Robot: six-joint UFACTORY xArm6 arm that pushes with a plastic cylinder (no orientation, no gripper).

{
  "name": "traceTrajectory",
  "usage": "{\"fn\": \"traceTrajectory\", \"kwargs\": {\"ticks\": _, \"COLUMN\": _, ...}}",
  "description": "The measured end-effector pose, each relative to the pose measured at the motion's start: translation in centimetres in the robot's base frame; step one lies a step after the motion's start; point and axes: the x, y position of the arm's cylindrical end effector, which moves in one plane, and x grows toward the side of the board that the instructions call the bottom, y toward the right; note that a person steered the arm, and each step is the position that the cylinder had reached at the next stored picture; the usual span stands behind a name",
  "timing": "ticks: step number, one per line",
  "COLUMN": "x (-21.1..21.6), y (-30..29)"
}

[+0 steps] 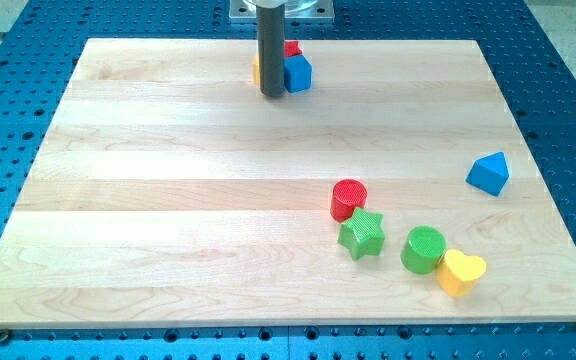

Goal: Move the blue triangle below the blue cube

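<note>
While my tip: [271,94] rests at the desk's [168,200] top, just left of the blue cube [297,72].
Blue triangle: [488,173] far right, well apart.
Pincer: none fitted, only a rod.

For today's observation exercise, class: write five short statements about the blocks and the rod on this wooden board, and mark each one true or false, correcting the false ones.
1. The blue triangular block lies near the view's right edge of the wooden board. True.
2. The blue cube sits at the view's bottom. False: it is at the view's top, beside the dark rod.
3. My tip is touching the blue triangular block. False: it is at the view's top, just left of the blue cube.
4. The green star-shaped block lies just below the red cylinder. True.
5. The yellow heart-shaped block lies left of the green cylinder. False: it lies to its right.
</note>
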Motion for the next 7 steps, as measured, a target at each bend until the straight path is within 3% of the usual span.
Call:
{"fn": "traceTrajectory", "kwargs": {"ticks": 1, "x": 5.7, "y": -0.4}}
{"fn": "traceTrajectory", "kwargs": {"ticks": 2, "x": 10.2, "y": 9.4}}
{"fn": "traceTrajectory", "kwargs": {"ticks": 4, "x": 10.3, "y": 33.1}}
{"fn": "traceTrajectory", "kwargs": {"ticks": 5, "x": 15.6, "y": 33.9}}
{"fn": "traceTrajectory", "kwargs": {"ticks": 7, "x": 16.7, "y": 17.7}}
